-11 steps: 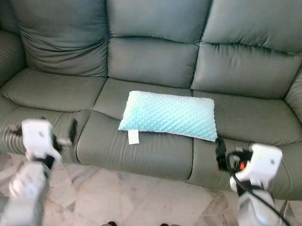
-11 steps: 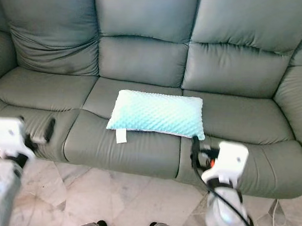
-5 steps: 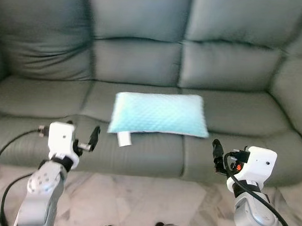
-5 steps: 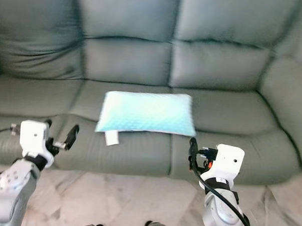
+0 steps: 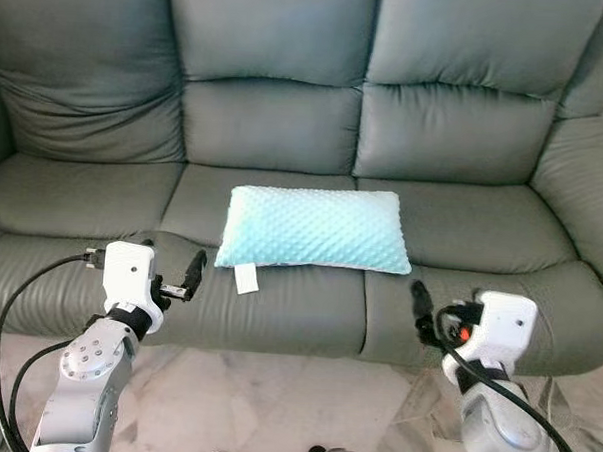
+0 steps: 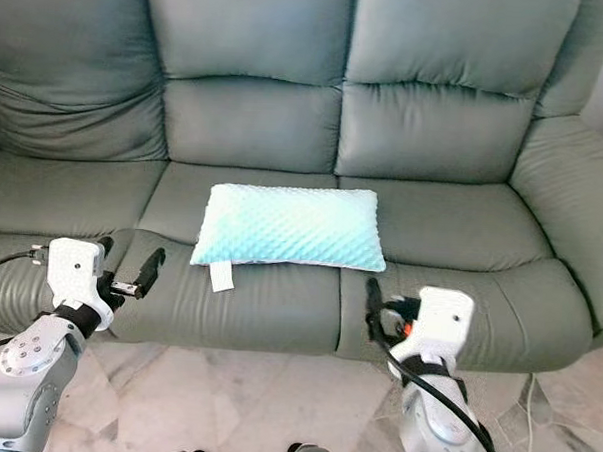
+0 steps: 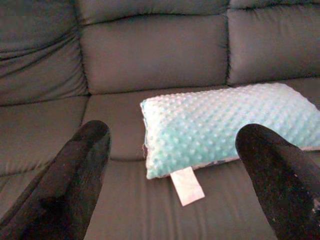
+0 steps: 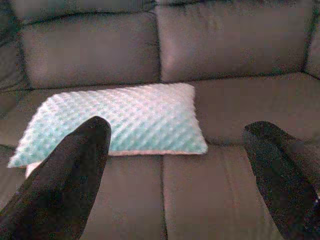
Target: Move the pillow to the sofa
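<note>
the pillow [image 5: 316, 228] lies flat on the sofa [image 5: 286, 115] middle seat. the left gripper [image 7: 170, 165] and right gripper [image 8: 175, 165] hover apart from it near the seat's front edge, fingers spread and empty.

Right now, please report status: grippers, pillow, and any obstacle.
Left gripper open, right gripper open, both short of the seat front. Pillow flat on the sofa middle cushion, untouched. Nothing between grippers and pillow.

arms [image 5: 85, 377]: silver, white wrist blocks | cables: black (looped) | end effector fingers [image 7: 75, 170]: black
</note>
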`<state>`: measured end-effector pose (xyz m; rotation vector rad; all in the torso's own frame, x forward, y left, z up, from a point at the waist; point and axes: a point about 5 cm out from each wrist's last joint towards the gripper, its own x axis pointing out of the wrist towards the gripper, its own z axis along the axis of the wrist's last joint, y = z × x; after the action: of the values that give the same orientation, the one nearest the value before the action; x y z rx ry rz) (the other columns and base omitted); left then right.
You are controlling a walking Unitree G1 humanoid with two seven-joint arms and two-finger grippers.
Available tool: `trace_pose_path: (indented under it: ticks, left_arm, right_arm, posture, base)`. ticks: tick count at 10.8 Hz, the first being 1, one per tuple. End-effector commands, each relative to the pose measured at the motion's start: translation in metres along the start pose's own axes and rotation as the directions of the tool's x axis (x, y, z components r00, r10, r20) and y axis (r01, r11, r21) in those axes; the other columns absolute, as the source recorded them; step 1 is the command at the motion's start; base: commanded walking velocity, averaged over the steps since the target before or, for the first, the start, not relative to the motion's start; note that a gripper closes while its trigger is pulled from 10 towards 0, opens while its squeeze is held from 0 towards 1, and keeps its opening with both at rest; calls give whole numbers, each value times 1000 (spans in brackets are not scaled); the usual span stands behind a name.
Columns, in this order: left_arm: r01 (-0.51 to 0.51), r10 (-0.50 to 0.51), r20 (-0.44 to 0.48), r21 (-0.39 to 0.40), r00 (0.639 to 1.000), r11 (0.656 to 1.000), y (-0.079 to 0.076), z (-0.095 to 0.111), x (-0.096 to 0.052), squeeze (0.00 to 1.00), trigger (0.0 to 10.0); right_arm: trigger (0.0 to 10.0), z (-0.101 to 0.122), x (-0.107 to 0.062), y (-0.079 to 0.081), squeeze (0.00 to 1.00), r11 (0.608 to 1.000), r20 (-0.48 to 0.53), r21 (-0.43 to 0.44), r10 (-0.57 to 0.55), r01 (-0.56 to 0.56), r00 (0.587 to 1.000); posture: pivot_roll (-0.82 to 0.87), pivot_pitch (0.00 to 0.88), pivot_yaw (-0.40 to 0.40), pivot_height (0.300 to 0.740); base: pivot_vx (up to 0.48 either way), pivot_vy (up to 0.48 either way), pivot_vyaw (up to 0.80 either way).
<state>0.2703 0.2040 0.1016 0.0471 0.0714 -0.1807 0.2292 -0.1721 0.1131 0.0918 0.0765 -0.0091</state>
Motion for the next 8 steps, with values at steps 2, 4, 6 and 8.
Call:
trace_pose_path:
  ticks: [2,4,6,8]
  left_arm:
    - [-5,8,-47,73,999,997,15,-7,-4,0,10000]
    - [77,-73,-135,26,988,997,38,-10,-3,0,10000]
    - [123,-113,-146,58,983,991,43,-5,3,0,10000]
    - [131,-128,-130,11,983,991,37,-3,6,0,10000]
  right_arm:
    - [10000,8,5,14,0,991,26,-53,126,-125,992]
    - [10000,22,17,-8,0,985,59,-121,132,-125,989]
    - [10000,29,20,-19,0,986,73,-130,115,-105,991]
    - [10000,29,18,-19,0,987,72,-125,109,-100,991]
  posture:
    - [-164,172,1,740]
    - [-152,173,-9,740]
    - [-161,173,-5,740]
    - [-167,176,-2,740]
  base:
    - [0,0,0]
    - [0,0,0]
    - [0,0,0]
    - [0,0,0]
